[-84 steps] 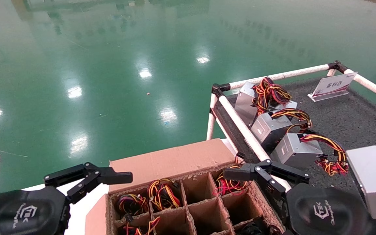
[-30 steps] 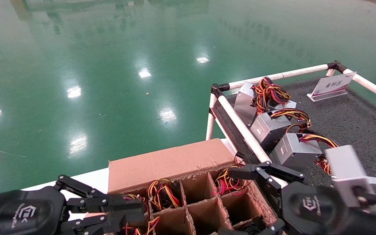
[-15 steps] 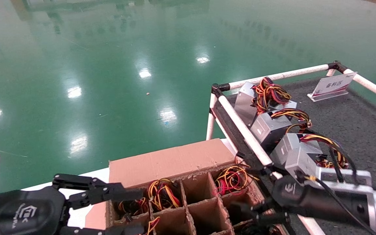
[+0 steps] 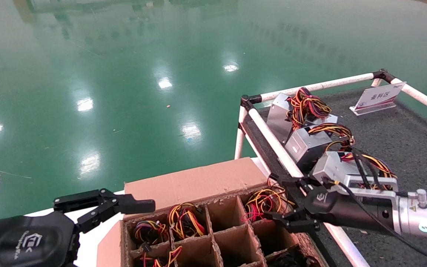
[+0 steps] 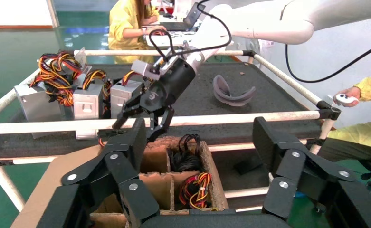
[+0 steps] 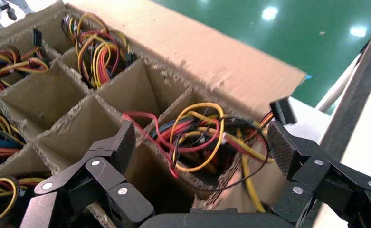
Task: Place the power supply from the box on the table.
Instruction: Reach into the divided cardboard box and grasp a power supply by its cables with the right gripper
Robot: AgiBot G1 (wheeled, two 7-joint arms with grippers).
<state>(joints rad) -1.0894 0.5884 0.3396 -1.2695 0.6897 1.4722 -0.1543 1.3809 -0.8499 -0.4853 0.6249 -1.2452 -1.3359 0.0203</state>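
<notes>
The right pincer (image 4: 285, 221), fingers spread and gripping nothing, hangs at lower right of the head view above the box's (image 4: 195, 183) far right cell. The power supply (image 6: 197, 137) sits in that cell, directly beneath and between the fingers; only its loose red and yellow wire loops show, the case hidden, so its long axis cannot be told. The left pincer (image 4: 124, 207), also spread, waits at lower left, farther off. The worktop (image 4: 413, 137) lies to the right

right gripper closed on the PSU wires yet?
No. In the right wrist view the right gripper is open, jaws spread either side of the power supply wires, which sit loose in their box cell.
</notes>
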